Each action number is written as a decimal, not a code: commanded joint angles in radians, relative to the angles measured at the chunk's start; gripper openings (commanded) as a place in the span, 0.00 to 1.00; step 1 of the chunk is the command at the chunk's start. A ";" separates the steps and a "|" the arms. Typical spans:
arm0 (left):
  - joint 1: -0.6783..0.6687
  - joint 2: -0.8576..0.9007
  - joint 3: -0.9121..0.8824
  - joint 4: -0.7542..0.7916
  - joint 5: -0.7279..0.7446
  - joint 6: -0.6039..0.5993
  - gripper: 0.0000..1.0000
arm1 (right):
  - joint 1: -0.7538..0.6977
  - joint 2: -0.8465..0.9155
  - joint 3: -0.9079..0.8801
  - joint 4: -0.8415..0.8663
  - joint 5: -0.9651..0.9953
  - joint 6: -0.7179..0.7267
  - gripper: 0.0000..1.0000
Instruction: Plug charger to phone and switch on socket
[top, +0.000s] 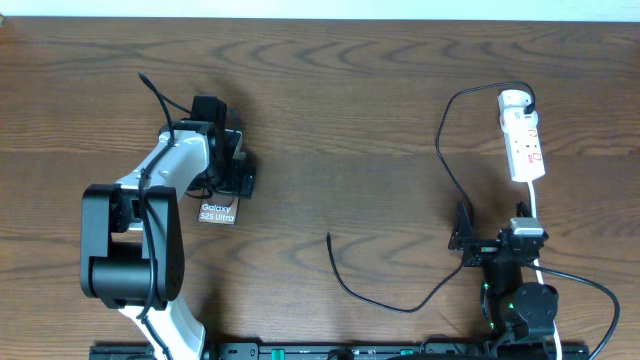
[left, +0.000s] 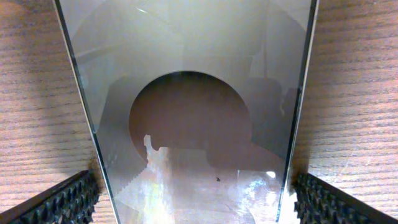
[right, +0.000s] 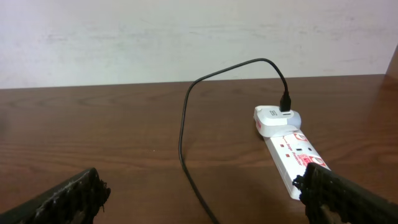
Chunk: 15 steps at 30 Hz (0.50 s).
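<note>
The phone (top: 217, 212) lies flat on the wood table at the left, its lettered end showing and the rest under my left gripper (top: 235, 178). In the left wrist view its glossy face (left: 193, 93) fills the middle of the frame. My left gripper (left: 198, 199) is open, one finger on each side of the phone with thin gaps. The charger cable (top: 440, 150) runs from the round white adapter (top: 515, 100) in the socket (top: 524, 140) to a free plug tip (top: 329, 237) mid-table. My right gripper (top: 495, 240) is open and empty below the socket. The right wrist view shows the open gripper (right: 202, 199), cable (right: 183, 137), adapter (right: 277, 118) and socket (right: 289, 155).
The socket's white cord (top: 535, 205) runs down past my right gripper. A black robot cable (top: 590, 290) loops at the lower right. A pale wall (right: 186, 37) stands behind the table's far edge.
</note>
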 joint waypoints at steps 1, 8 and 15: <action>0.009 0.026 -0.030 0.002 -0.060 0.014 0.93 | 0.004 -0.006 -0.001 -0.004 0.001 -0.012 0.99; 0.009 0.026 -0.030 0.002 -0.060 0.014 0.86 | 0.004 -0.006 -0.001 -0.004 0.001 -0.012 0.99; 0.009 0.026 -0.030 0.002 -0.060 0.014 0.85 | 0.004 -0.006 -0.001 -0.004 0.001 -0.012 0.99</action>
